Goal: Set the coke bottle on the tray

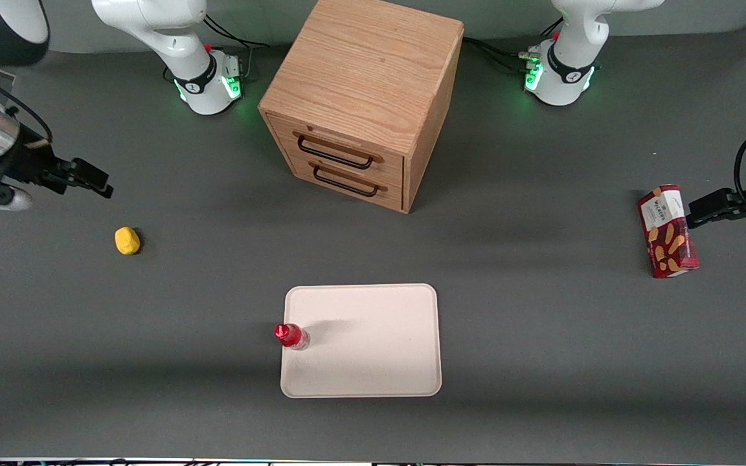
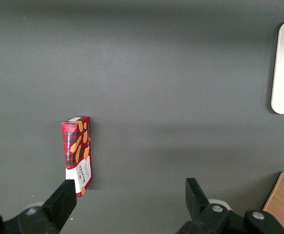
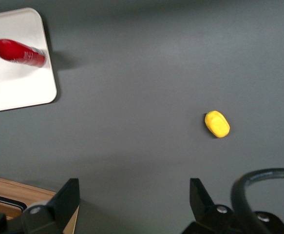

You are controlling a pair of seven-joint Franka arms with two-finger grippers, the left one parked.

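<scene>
The coke bottle [image 1: 291, 336], small, slim and red with a red cap, stands upright on the cream-white tray [image 1: 373, 343], close to the tray's edge toward the working arm's end. It also shows in the right wrist view [image 3: 16, 52] on the tray [image 3: 15, 87]. My right gripper [image 1: 91, 180] hangs high above the table at the working arm's end, well away from the tray and farther from the front camera than it. Its fingers [image 3: 69, 195] are spread wide with nothing between them.
A wooden drawer cabinet [image 1: 363, 97] with two black handles stands farther from the front camera than the tray. A yellow lump [image 1: 127, 240] lies on the table near my gripper. A red biscuit box [image 1: 667, 231] lies toward the parked arm's end.
</scene>
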